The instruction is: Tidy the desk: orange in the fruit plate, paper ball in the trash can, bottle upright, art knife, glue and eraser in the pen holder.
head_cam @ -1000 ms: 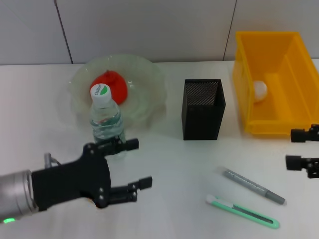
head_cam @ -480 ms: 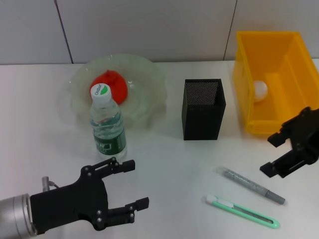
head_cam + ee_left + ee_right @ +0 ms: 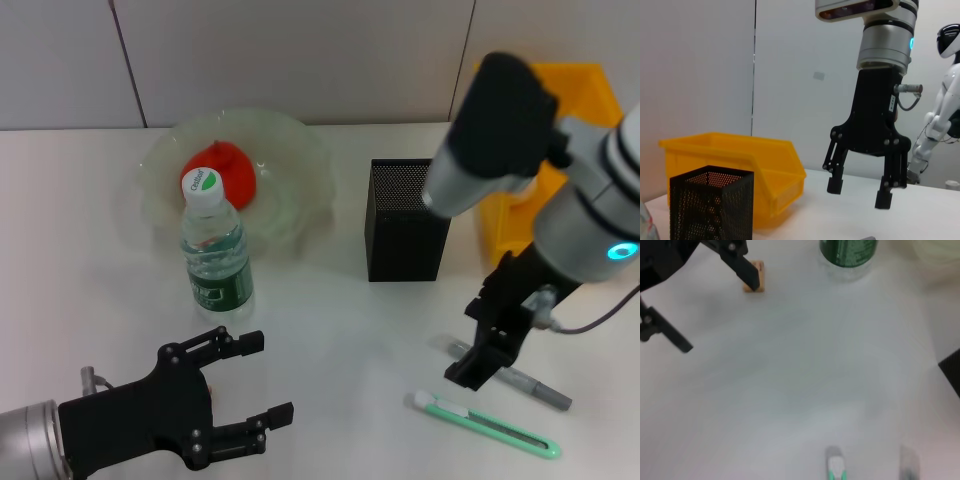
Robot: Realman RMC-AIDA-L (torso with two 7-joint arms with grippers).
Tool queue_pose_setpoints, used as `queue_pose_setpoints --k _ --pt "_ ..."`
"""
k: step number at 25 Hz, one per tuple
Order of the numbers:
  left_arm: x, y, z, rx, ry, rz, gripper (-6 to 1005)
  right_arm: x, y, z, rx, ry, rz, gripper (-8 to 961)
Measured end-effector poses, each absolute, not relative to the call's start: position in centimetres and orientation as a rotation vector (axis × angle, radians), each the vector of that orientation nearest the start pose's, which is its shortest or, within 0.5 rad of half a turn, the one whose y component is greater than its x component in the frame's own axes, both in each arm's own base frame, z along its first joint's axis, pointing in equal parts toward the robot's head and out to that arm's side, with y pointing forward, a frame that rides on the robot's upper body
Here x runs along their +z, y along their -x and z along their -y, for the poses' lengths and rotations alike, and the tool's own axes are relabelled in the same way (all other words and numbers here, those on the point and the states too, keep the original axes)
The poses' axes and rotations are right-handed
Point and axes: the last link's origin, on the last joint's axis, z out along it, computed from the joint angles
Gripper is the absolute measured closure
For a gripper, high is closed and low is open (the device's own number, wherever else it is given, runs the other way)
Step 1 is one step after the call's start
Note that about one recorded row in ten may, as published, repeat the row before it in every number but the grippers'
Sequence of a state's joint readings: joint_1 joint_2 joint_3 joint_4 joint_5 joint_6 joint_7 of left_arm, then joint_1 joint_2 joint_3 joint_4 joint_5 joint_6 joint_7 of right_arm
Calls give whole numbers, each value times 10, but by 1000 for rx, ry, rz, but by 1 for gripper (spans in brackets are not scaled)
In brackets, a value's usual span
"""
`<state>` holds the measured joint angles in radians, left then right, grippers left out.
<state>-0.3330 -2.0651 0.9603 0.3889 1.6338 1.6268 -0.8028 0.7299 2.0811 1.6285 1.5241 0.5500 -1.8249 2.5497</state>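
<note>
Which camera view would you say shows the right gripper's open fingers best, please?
The left wrist view: the right gripper hangs side-on, both fingers apart and unobstructed. The head view shows it foreshortened above the grey pen. The right wrist view shows none of it.

Desk surface (image 3: 330, 330): white. Trash bin (image 3: 575, 95): solid yellow. Pen holder (image 3: 405, 222): black perforated mesh. Fruit plate (image 3: 290, 180): translucent pale green, holding a red-orange fruit (image 3: 230, 165). Bottle (image 3: 214, 250): clear, green label, white cap with green mark. Art knife (image 3: 490, 425): mint green, white tip. Glue stick (image 3: 520, 382): grey. Eraser (image 3: 755, 282): tan.
</note>
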Motion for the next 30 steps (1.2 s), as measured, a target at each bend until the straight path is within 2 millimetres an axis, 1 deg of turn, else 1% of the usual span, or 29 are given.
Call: queue_pose_setpoints --k 5,6,12,16,22,30 --pt "-41 291 -247 -935 2672 287 189 -32 -107 -317 -824 2786 -424 176" --pt "-41 291 -247 -935 2672 289 189 -42 -109 -313 -866 2788 -406 176" --pt "-41 291 -247 -934 2673 289 189 -52 -116 -310 -897 2790 -413 177" --pt "-42 291 -246 -936 2674 293 189 -60 -127 -313 -902 2785 -455 177" --pt "-42 292 -245 -938 2674 300 190 -66 -136 -316 -909 2780 -481 176" --pt "-43 292 -245 -938 2675 301 190 -71 -144 -320 -912 2776 -490 380"
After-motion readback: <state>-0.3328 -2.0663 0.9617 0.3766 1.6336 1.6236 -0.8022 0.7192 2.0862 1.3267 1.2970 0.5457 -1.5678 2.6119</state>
